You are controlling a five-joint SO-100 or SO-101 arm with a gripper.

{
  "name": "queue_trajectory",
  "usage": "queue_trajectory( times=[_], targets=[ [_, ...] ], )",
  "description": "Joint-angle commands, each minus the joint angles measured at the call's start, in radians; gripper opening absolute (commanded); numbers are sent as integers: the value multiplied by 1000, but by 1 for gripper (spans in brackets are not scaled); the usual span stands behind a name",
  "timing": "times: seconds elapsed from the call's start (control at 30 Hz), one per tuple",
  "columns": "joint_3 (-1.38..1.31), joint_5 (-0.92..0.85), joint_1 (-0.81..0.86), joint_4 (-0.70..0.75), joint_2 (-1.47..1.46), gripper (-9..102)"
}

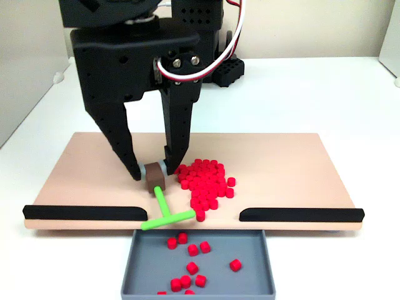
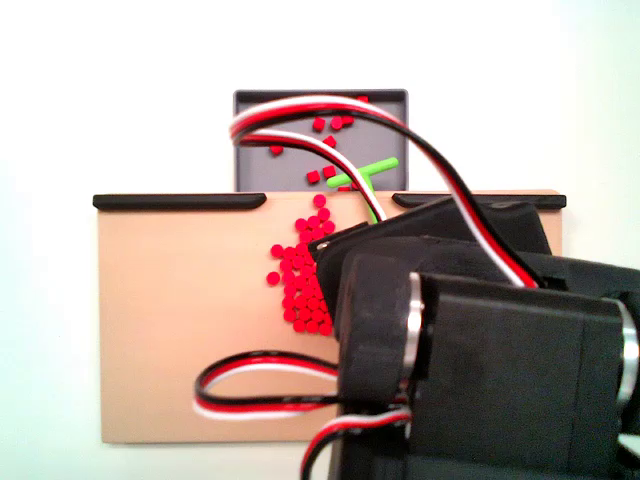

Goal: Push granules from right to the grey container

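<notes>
In a fixed view the gripper (image 1: pixel 152 173) has its jaws nearly closed on the brown block (image 1: pixel 154 178) of a green T-shaped pusher (image 1: pixel 166 214), whose crossbar lies at the board's front gap. The granules (image 1: pixel 204 181) are heaped at 3 o'clock from the block on the tan board (image 1: pixel 281 169); a few already lie in the grey container (image 1: pixel 250 275) at 6 o'clock. The risk — a sweep begun this far left may only clip the heap's edge, scattering pieces behind the black strip (image 1: pixel 300 214) instead of through the gap
</notes>
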Motion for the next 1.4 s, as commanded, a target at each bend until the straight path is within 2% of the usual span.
queue_trajectory(
  times=[0.0,0.37,0.7,1.0,1.37],
  targets=[
    [-2,15,-14,40,126,0],
    [333,74,0,69,509,0],
    [647,370,-28,55,781,0],
    [724,443,-66,55,853,0],
    [724,419,-95,55,867,0]
  ],
)
